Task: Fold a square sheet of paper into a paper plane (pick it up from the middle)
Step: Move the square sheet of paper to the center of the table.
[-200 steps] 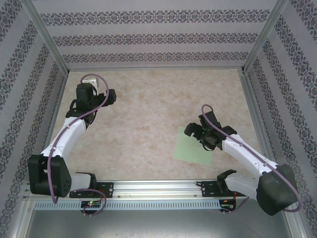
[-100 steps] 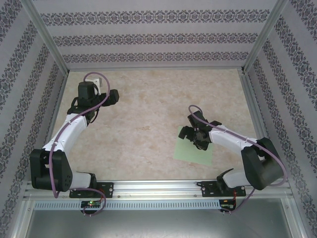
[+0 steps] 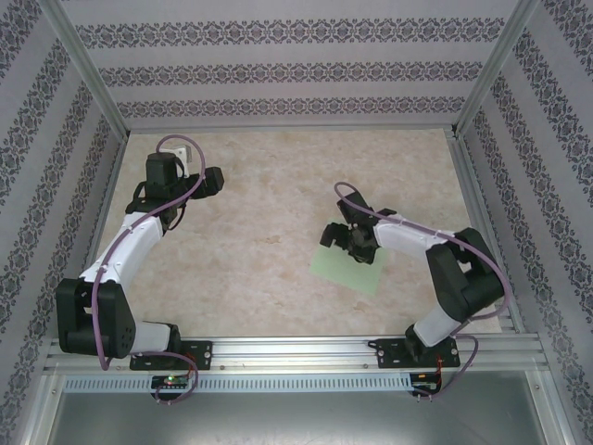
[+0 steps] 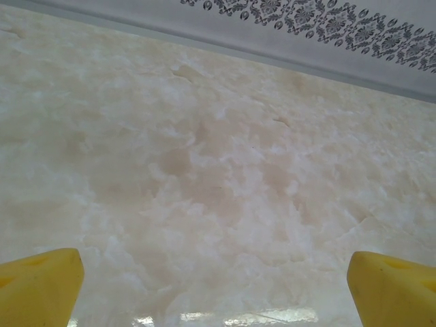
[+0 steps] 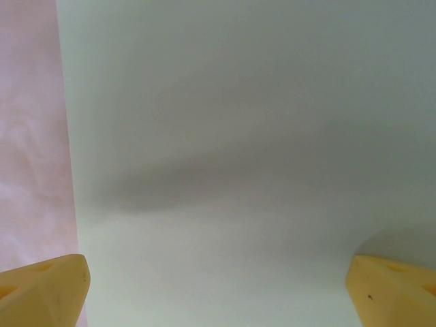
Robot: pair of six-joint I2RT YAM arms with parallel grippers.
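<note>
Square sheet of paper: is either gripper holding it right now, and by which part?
Nothing is held. The right gripper stands open over the square sheet of paper; the left gripper is open over bare table.

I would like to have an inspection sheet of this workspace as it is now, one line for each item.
Surface: beige marbled table top, no spills seen.
Job's things: square sheet of paper, pale green, unfolded, lying on the right side.
Clutter: none seen.
Pincers: left pincer open over bare table, holding nothing; right pincer open, close over the sheet, not gripping it.
Cables: left purple cable and right purple cable loop above the wrists.
Surroundings: patterned walls, metal frame posts, metal rail at the near edge.
</note>
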